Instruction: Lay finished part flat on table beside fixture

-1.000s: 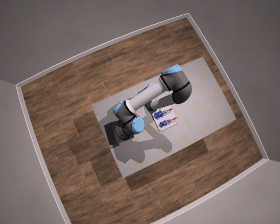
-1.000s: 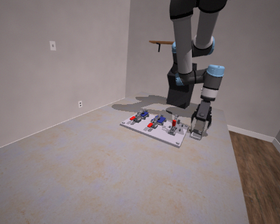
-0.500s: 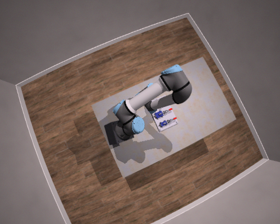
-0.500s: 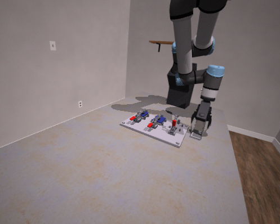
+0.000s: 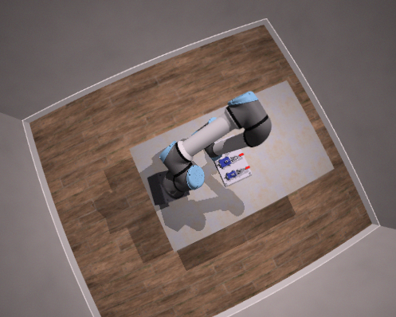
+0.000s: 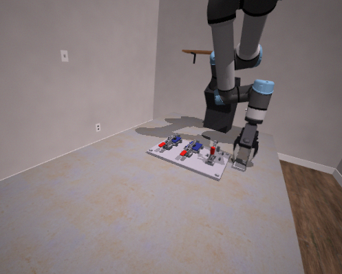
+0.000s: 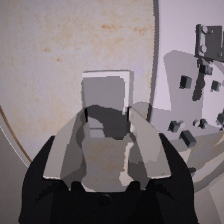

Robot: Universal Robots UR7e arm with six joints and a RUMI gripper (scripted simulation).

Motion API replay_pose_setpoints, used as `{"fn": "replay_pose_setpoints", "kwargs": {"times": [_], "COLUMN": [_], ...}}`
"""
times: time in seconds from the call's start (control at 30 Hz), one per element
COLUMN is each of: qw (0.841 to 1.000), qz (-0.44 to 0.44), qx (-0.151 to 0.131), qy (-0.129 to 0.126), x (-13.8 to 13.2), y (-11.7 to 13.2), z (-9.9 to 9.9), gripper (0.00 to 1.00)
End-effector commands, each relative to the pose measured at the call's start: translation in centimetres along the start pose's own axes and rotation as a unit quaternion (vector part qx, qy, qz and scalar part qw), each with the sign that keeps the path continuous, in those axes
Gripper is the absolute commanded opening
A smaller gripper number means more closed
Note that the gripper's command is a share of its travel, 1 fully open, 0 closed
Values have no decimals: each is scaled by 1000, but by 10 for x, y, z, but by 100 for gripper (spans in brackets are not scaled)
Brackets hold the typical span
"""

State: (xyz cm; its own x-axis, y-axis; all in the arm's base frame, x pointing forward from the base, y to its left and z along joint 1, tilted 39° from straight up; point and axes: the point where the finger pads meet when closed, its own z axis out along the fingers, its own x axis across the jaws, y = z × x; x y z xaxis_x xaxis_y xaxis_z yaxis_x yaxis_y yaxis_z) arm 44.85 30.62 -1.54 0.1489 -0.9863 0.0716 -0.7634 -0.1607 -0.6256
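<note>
My gripper [image 6: 241, 161] [image 7: 107, 108] is shut on the finished part [image 6: 239, 166] [image 7: 104, 92], a grey block. It holds the part low over the table, just off the right end of the white fixture plate [image 6: 195, 167] [image 5: 234, 181] [image 7: 172, 25]. I cannot tell whether the part touches the table. Two blue blanks [image 6: 176, 140] [image 6: 196, 146] [image 5: 225, 161] [image 5: 230, 174] sit clamped on the plate, their red handles lying down. The third clamp [image 6: 212, 151], nearest my gripper, stands open with its red handle upright and its station empty. In the top view the arm hides my gripper.
The robot's dark base [image 6: 220, 118] stands behind the fixture. The table's right edge [image 6: 279, 165] runs close beside my gripper, with wooden floor [image 6: 318, 206] below. A small wall shelf [image 6: 196, 52] hangs at the back.
</note>
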Motion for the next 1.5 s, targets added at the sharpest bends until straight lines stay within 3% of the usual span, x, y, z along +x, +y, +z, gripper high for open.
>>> {"fn": "replay_pose_setpoints", "kwargs": {"times": [0.0, 0.33, 0.37, 1.47], "qw": [1000, 1000, 1000, 1000], "qz": [0, 0, 0, 0], "qx": [1, 1, 1, 0], "qy": [0, 0, 0, 0], "x": [0, 0, 0, 0], "y": [0, 0, 0, 0], "z": [0, 0, 0, 0], "gripper": [0, 0, 47, 47]}}
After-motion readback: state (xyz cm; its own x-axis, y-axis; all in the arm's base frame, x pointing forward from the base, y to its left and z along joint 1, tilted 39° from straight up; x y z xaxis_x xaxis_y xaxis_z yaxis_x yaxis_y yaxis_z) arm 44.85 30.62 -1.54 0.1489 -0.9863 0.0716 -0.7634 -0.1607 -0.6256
